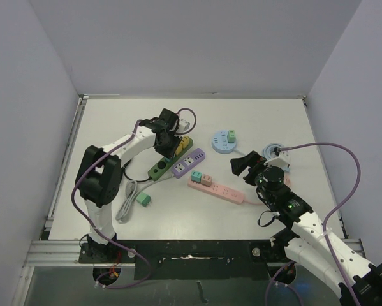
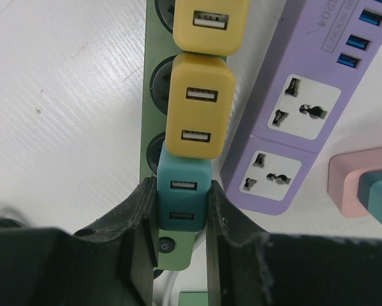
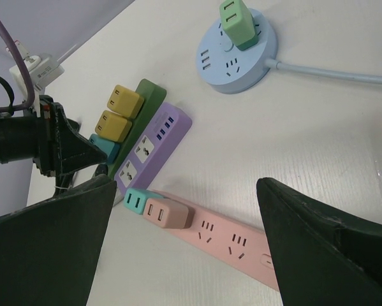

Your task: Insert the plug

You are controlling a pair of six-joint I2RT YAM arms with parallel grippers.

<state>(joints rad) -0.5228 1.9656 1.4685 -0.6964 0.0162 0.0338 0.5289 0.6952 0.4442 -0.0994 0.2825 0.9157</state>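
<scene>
My left gripper (image 2: 181, 210) is shut on a teal USB plug (image 2: 183, 191) that sits at a middle socket of the green power strip (image 2: 151, 146), with an empty socket between it and the power button. Two yellow plugs (image 2: 200, 105) sit in the sockets next to it. In the top view the left gripper (image 1: 170, 137) is over the strip's (image 1: 159, 169) middle. My right gripper (image 1: 242, 167) is open and empty above the pink power strip (image 1: 224, 192). In the right wrist view the gripper (image 3: 185, 185) hovers wide open over this pink strip (image 3: 232, 237).
A purple power strip (image 1: 188, 162) lies beside the green one. The pink strip holds a teal plug (image 3: 137, 200) and a pink plug (image 3: 169, 214). A round blue socket (image 1: 224, 141) carries a green plug. A loose green plug (image 1: 143, 200) with a grey cable lies at front left.
</scene>
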